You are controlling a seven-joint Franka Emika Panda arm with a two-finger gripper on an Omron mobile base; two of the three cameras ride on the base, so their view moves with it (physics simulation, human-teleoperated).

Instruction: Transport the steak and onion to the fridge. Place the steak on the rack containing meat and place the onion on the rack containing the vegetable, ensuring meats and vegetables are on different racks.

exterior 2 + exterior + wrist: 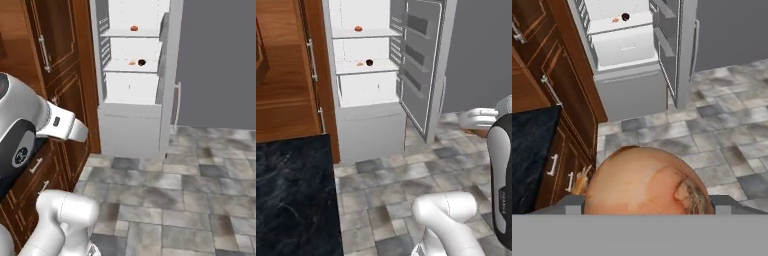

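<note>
Hand view: the onion (644, 180) is held between my fingers and takes up the lower centre of that picture, tan-brown with a rough root patch toward its right. My fingers show as grey corners at its left and right lower edges. My fingers are pinching the onion. The bottom of the onion is cut off.

Beyond the onion lies a grey tiled floor (722, 125). On the left stand brown wooden cabinets (567, 85) with metal handles, and a dark marbled tabletop (529, 150) is cut off at the left edge.

Farther ahead stands the fridge (368, 125), with its door (423, 65) swung open to the right. In the hand view its top is cut off, so the upper shelf falls outside that picture.

In the left base view, the rack containing the vegetable (373, 33) carries a flattish orange-red item (358, 28). The rack containing meat (381, 66) carries the steak (369, 62), a small dark lump, with a small orange piece (360, 64) just beside it on its left. Both are too small to make out in detail. A white drawer (368, 89) sits below the lower rack.

In the left base view, my white arm leaves the picture at the right edge.
</note>
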